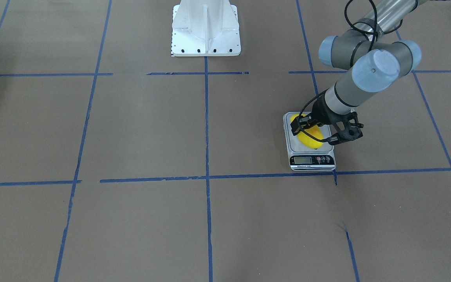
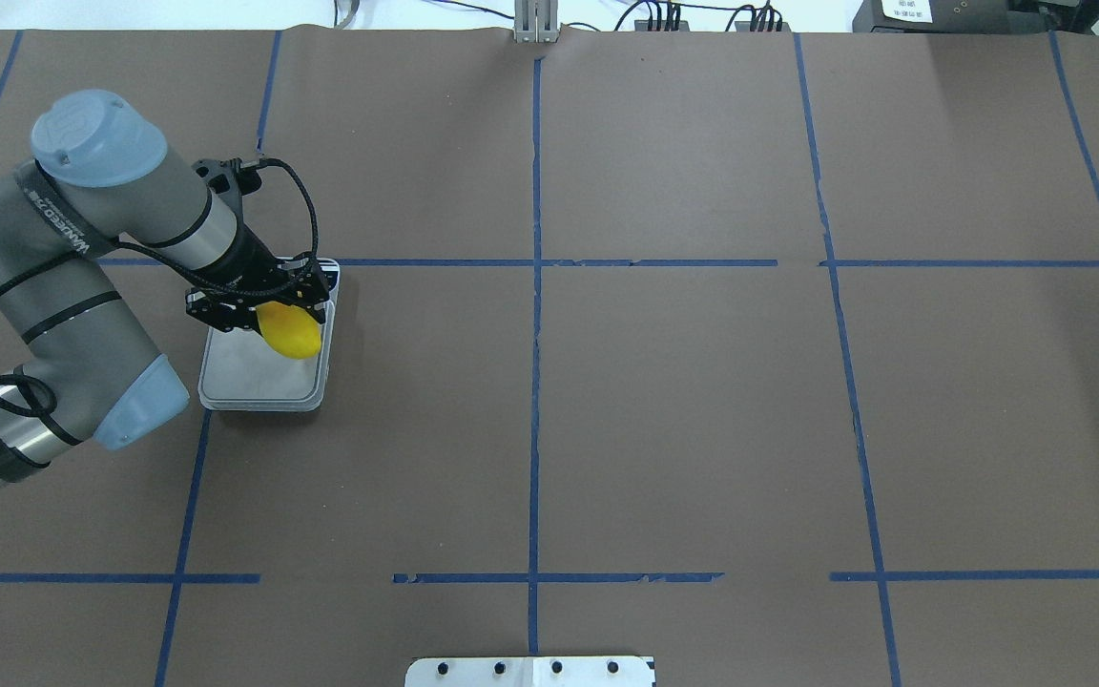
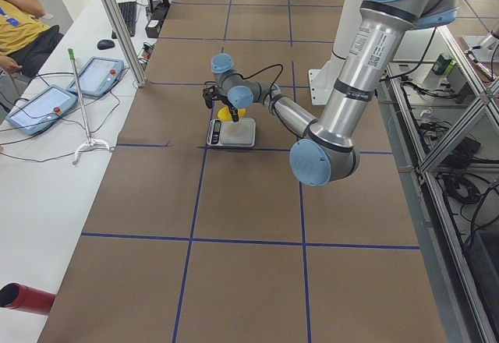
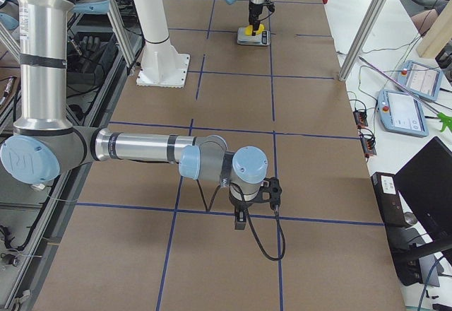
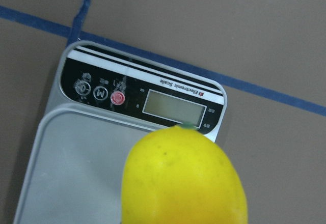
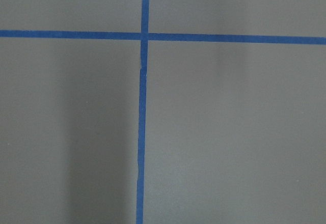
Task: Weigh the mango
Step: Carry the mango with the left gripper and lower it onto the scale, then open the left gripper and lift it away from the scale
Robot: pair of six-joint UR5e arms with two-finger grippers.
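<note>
The yellow mango (image 1: 311, 139) is between the fingers of my left gripper (image 1: 303, 126), over the steel platform of the small digital scale (image 1: 312, 159). In the overhead view the left gripper (image 2: 268, 307) holds the mango (image 2: 293, 335) over the scale's (image 2: 249, 372) far right part. The left wrist view shows the mango (image 5: 183, 183) close up above the platform (image 5: 71, 173), near the display. I cannot tell whether it touches the platform. My right gripper (image 4: 256, 199) shows only in the exterior right view, low over bare table; it is open.
The white robot base (image 1: 206, 31) stands at mid table on the robot's side. Blue tape lines (image 2: 535, 286) divide the brown table cover. Tablets (image 3: 39, 107) and a stand lie on the white side bench beyond the table's edge.
</note>
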